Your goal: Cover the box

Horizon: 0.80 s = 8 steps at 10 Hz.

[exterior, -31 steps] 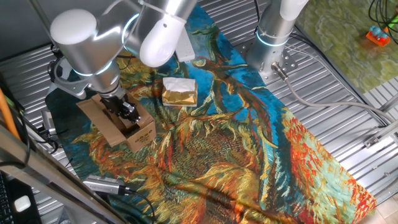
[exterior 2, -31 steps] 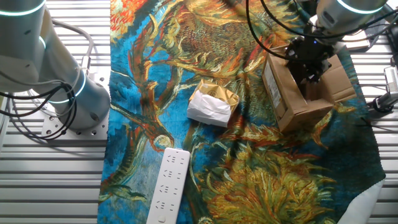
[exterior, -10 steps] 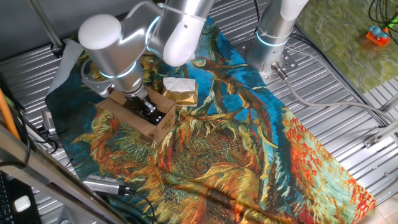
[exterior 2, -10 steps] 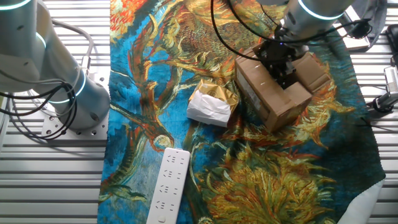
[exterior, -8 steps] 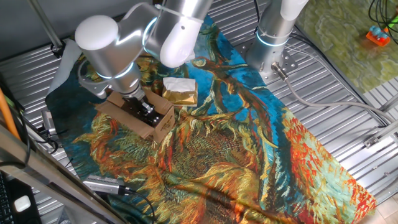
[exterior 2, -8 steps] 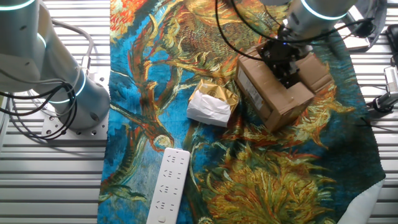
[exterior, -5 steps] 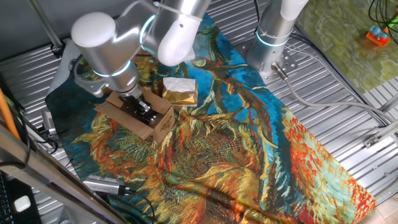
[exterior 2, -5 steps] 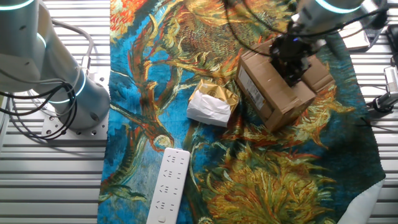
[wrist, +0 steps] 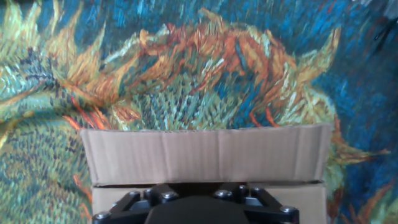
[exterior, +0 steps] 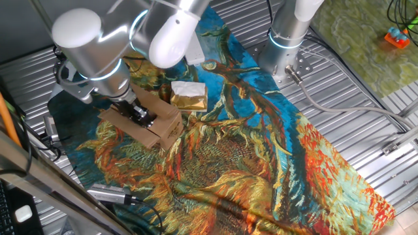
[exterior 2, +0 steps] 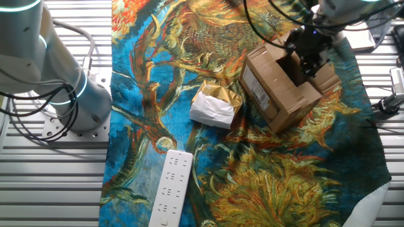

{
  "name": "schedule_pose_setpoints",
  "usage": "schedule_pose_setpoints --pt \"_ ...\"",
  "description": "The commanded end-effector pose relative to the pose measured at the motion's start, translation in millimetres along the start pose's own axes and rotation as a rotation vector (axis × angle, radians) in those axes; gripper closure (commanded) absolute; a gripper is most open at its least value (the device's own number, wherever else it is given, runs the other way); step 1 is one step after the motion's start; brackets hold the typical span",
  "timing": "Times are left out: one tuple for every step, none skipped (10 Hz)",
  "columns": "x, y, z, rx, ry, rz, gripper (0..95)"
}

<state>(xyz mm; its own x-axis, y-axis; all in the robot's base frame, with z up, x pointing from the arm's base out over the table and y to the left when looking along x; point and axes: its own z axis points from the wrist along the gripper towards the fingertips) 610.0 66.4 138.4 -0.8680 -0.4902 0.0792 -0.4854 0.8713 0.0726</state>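
the hand sits low on top of the box, right at its flaps; can't tell if the fingers are spread or pinched. the box rests on the sunflower cloth covering the table, with a gold and white packet just beside it and a white power strip well apart.

The arm is built of fat rounded segments in glossy silver-white, with thin glowing cyan rings at the joints. Its wrist narrows to a black claw, a blocky dark body of matt metal. From the hand view the claw shows a black angular housing with several round silver screw heads along its top edge. Black cables loop from the wrist.
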Motion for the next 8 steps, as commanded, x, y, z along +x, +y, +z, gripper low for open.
schedule_pose_setpoints --pt "4.1 1.0 -6.2 -0.002 0.006 -0.011 57.0" --pt "7.7 2.1 -10.0 0.001 0.011 -0.017 57.0" --pt "9.9 2.7 -12.3 0.005 0.015 -0.021 57.0" --pt "12.7 3.1 -15.2 0.008 0.017 -0.023 57.0" --pt "14.6 4.2 -18.8 0.01 0.02 -0.017 57.0" --pt "16.0 5.1 -21.7 0.016 0.023 -0.014 57.0" --pt "16.2 5.0 -24.2 0.017 0.025 -0.014 57.0" --pt "17.9 5.0 -26.6 0.019 0.03 -0.015 57.0"
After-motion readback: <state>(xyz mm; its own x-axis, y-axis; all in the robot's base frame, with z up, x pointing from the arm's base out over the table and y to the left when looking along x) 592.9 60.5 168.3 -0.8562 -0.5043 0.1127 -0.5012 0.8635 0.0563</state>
